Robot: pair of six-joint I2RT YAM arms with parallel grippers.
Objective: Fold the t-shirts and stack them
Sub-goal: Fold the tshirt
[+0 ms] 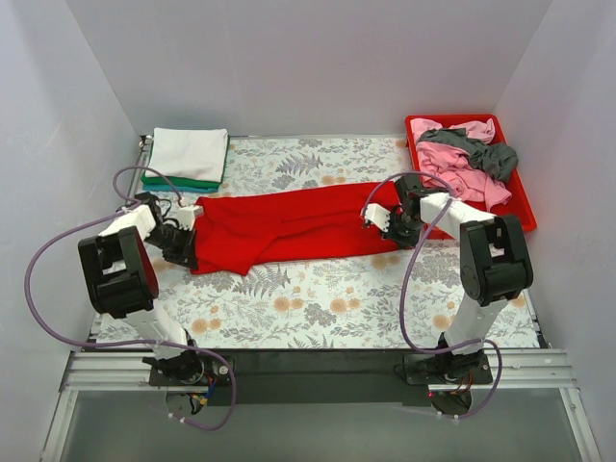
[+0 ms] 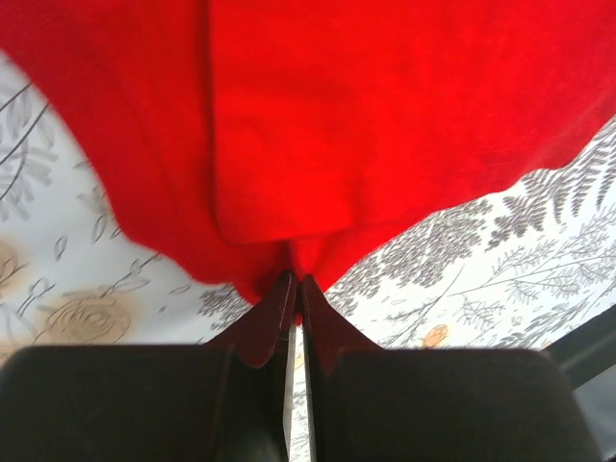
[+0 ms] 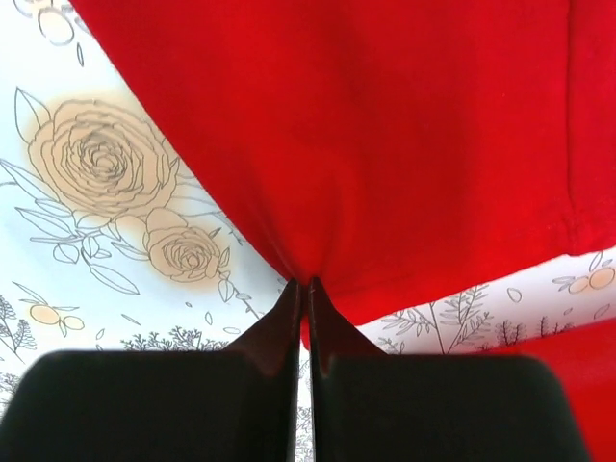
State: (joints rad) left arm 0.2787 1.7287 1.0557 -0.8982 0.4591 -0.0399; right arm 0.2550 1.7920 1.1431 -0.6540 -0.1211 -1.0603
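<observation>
Red t-shirt (image 1: pixel 289 226) at centre stage, stretched across the middle of the counter (image 1: pixel 318 308), its long axis running left to right. It looks to be narrowed into a long band already.

Both ends are held. At the left end, the left fingers (image 2: pixel 281 306) are pressed together on a pinch of red edge, with the cloth fanning away from the tips. At the right end it is the same story: the right fingers (image 3: pixel 289 313) are clamped on a small fold of red, and flowered counter is seen on either side of it. Whether the ends are raised off the counter cannot be told.

So one arm is matched to each short end, and neither is the nearer. The coming move is judged to turn on that. With the cloth lying lengthwise between the two grips, a fold in half would call for one end to be carried across to the other.

The stack is found at the far left: a folded white t-shirt (image 1: pixel 189 152) laid on a green t-shirt (image 1: pixel 178 181), closest to the left arm. At the far right, a pink t-shirt (image 1: pixel 452 168) and a grey t-shirt (image 1: pixel 491 154) are heaped unfolded in the tray (image 1: pixel 525 207).

Thin pinches, these; a slip is the risk if the cloth is pulled taut.
</observation>
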